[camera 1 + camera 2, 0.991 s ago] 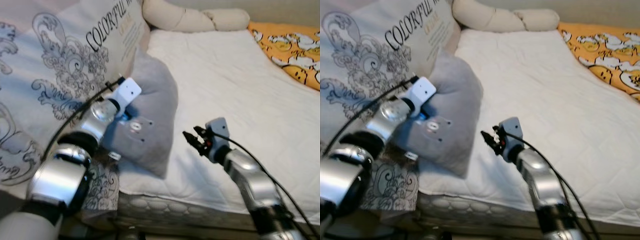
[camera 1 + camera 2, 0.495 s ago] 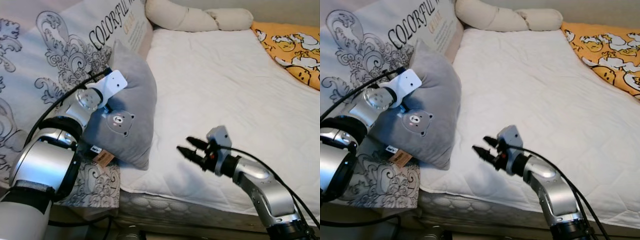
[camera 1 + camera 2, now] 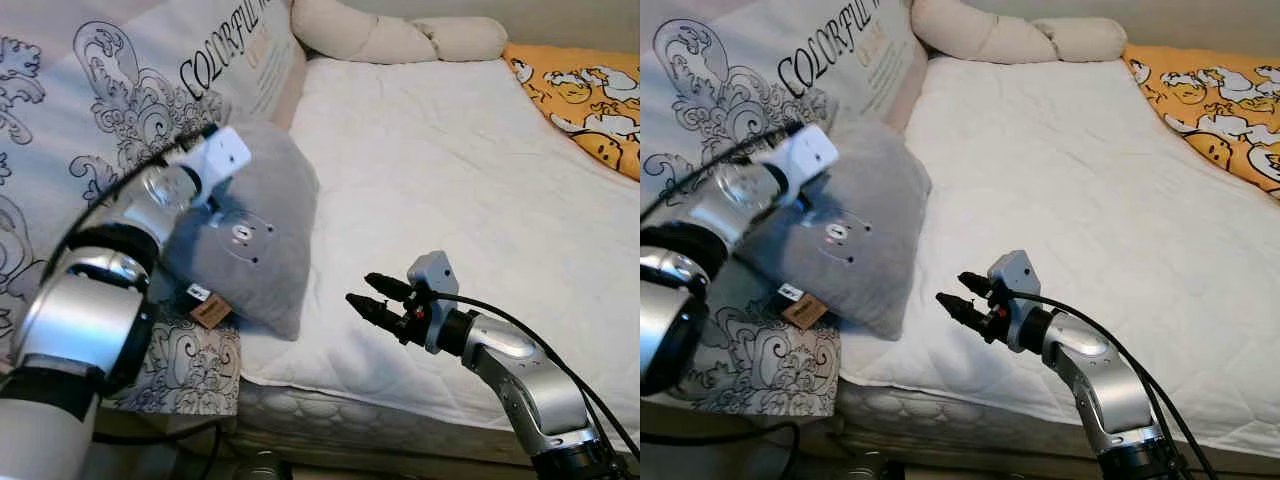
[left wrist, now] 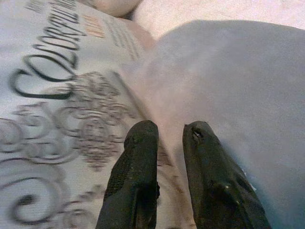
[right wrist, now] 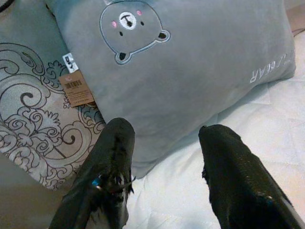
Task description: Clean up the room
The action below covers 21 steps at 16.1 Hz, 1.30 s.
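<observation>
A grey pillow (image 3: 255, 235) with a small bear face lies tilted at the left edge of the bed, resting partly on a patterned duvet (image 3: 100, 130). My left gripper (image 4: 169, 136) is at the pillow's upper left corner. Its fingers are slightly apart and not holding the pillow. In the left eye view that hand sits behind its white wrist camera (image 3: 222, 155). My right gripper (image 3: 360, 290) hovers open over the white mattress (image 3: 450, 180), just right of the pillow, pointing at it. The right wrist view looks at the bear face (image 5: 129, 24) and a brown tag (image 5: 77, 88).
A long beige bolster (image 3: 390, 38) lies across the head of the bed. An orange printed blanket (image 3: 585, 95) covers the far right. The duvet with black lettering fills the left side. The mattress's front edge (image 3: 330, 410) runs below my right arm.
The pillow has shifted left, up against the patterned duvet. My right gripper has moved slightly left and up toward the pillow.
</observation>
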{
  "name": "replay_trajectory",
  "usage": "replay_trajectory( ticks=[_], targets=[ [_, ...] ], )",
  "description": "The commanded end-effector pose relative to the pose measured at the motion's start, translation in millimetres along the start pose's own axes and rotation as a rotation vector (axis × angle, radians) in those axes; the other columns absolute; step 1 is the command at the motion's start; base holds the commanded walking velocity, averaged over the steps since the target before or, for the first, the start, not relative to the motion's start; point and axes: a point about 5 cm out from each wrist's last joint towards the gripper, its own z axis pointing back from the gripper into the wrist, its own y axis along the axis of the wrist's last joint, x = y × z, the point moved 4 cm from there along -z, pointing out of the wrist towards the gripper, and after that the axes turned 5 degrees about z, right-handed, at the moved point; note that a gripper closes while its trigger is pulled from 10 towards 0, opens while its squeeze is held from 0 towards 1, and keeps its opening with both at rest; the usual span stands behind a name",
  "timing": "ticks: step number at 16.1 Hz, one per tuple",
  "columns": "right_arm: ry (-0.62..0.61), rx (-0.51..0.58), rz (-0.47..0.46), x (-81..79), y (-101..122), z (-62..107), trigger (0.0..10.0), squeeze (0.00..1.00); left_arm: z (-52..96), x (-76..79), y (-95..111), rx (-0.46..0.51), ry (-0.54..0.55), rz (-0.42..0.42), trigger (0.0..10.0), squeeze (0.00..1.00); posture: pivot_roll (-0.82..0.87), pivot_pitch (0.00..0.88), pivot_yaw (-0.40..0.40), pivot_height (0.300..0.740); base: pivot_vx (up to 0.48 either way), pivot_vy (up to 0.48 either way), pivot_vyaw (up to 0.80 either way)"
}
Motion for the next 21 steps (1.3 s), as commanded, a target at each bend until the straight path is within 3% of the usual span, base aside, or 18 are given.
replay_trajectory(
  ticks=[1, 2, 4, 5, 6, 7, 8, 10, 11, 12, 14, 16, 18, 20, 21],
  targets=[
    [-0.014, 0.033, 0.008, 4.4, 9, 0.1, 10.0, 0.0, 3.0, -13.5, 4, 0.025, 0.034, 0.005, 10.0, 1.0, -0.02, 0.0, 0.077, 0.74, 0.0, 0.0, 0.0],
    [-0.019, 0.038, 0.002, 5.1, 9, 0.4, 10.0, 0.0, 4.1, -16.9, 5, 0.035, 0.042, 0.019, 10.0, 1.0, -0.02, 0.0, 0.074, 0.74, 0.0, 0.0, 0.0],
    [-0.041, 0.053, -0.019, 7.5, 10, 1.4, 10.0, 0.0, 8.6, -30.6, 16, 0.134, 0.068, 0.187, 10.0, 1.0, -0.01, 0.0, 0.068, 0.74, 0.0, 0.0, 0.0],
    [-0.127, 0.101, -0.034, 15.9, 16, 2.7, 10.0, 0.0, 11.8, -32.0, 34, 0.31, 0.03, 0.46, 10.0, 1.0, 0.01, 0.0, 0.049, 0.74, 0.0, 0.0, 0.0],
    [-0.156, 0.112, -0.043, 18.8, 17, 2.6, 10.0, 0.0, 12.6, -29.8, 38, 0.358, 0.016, 0.514, 10.0, 1.0, 0.01, 0.0, 0.049, 0.74, 0.0, 0.0, 0.0],
    [-0.217, 0.117, -0.047, 24.6, 17, 2.2, 10.0, 0.0, 13.4, -15.9, 45, 0.436, -0.012, 0.53, 10.0, 1.0, 0.01, 0.0, 0.043, 0.74, 0.0, 0.0, 0.0],
    [-0.217, 0.117, -0.047, 24.6, 17, 2.2, 10.0, 0.0, 13.4, -15.9, 45, 0.436, -0.012, 0.53, 10.0, 1.0, 0.01, 0.0, 0.043, 0.74, 0.0, 0.0, 0.0],
    [-0.478, 0.149, -0.048, 55.1, 25, 6.2, 10.0, 0.0, 20.3, 36.1, 45, 0.532, -0.041, 0.648, 10.0, 0.96, 0.0, 0.0, 0.046, 0.74, 0.0, -0.148, 0.0],
    [-0.532, 0.16, -0.057, 60.9, 27, 8.4, 10.0, 0.0, 23.9, 45.5, 44, 0.542, -0.044, 0.674, 10.0, 0.96, 0.0, 0.0, 0.045, 0.74, 0.0, -0.296, 0.0],
    [-0.656, 0.159, -0.079, 72.9, 24, 15.2, 10.0, 0.0, 32.6, 67.0, 40, 0.539, -0.049, 0.719, 10.0, 0.96, 0.0, 0.0, 0.038, 0.74, 0.0, -0.39, 0.0],
    [-0.788, 0.12, -0.081, 83.2, 15, 22.2, 10.0, 0.0, 42.5, 92.2, 29, 0.503, -0.051, 0.774, 10.0, 0.96, 0.01, 0.0, 0.025, 0.74, 0.0, -0.412, 0.0],
    [-0.854, 0.058, -0.06, 85.2, 3, 23.3, 10.0, 0.0, 51.8, 110.5, 8, 0.413, -0.021, 0.719, 10.0, 0.96, 0.04, 0.0, 0.004, 0.74, 0.0, -0.416, 0.0],
    [-0.904, 0.039, -0.094, 86.8, -8, 27.1, 10.0, 0.0, 62.7, 118.1, -3, 0.345, 0.01, 0.732, 10.0, 0.96, 0.06, 0.0, -0.014, 0.74, 0.0, -0.416, 0.0],
    [-0.948, 0.026, -0.127, 84.5, -18, 30.9, 10.0, 0.12, 69.9, 119.8, -28, 0.249, 0.093, 0.756, 10.0, 0.97, 0.05, 0.0, -0.01, 0.74, 0.0, -0.416, 0.0],
    [-0.934, 0.026, -0.129, 79.9, -19, 28.3, 10.0, 0.12, 70.8, 116.1, -37, 0.221, 0.141, 0.786, 10.0, 0.98, 0.04, 0.0, -0.001, 0.74, 0.0, -0.416, 0.0]
  ],
)
